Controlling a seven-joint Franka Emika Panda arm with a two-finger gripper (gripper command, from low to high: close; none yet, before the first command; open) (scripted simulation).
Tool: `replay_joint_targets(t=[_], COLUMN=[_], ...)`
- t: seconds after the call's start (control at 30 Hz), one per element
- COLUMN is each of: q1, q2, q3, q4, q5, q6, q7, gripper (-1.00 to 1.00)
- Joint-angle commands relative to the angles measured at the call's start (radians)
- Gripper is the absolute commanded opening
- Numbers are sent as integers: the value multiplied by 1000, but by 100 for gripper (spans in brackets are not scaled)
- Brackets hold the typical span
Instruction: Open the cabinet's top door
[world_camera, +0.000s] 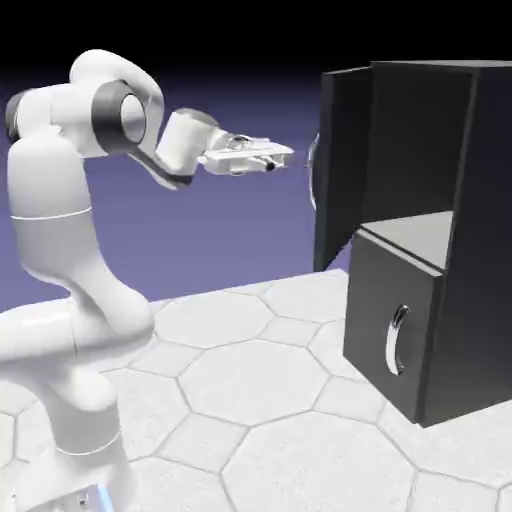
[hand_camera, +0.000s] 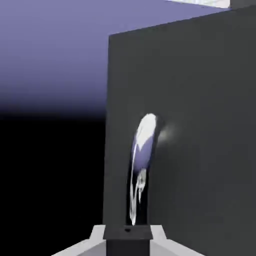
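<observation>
White hexagon-tiled table (world_camera: 250, 390); plain blue-violet backdrop (world_camera: 230, 110) fading to black

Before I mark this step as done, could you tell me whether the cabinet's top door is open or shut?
Open: the top door stands swung out from the cabinet, exposing the upper compartment.

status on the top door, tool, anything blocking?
Tool shut, empty, level, just short of the top door's handle. Top door swung open on the cabinet; bottom door closed. Nothing in the way.
</observation>
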Motion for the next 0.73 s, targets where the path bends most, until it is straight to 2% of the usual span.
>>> replay_joint_targets(t=[0.0,0.23,0.47,0.5,0.7], q1=[-33,-261,-313,-313,-291], q2=[9,47,-122,-122,-251], q3=[36,290,328,328,347], q4=[-7,-13,207,207,378], q5=[-6,-42,30,30,43], q6=[-1,-34,-160,-160,-214], q7=[2,15,-2,-2,-44], gripper=[-100,-100,-100,100,100])
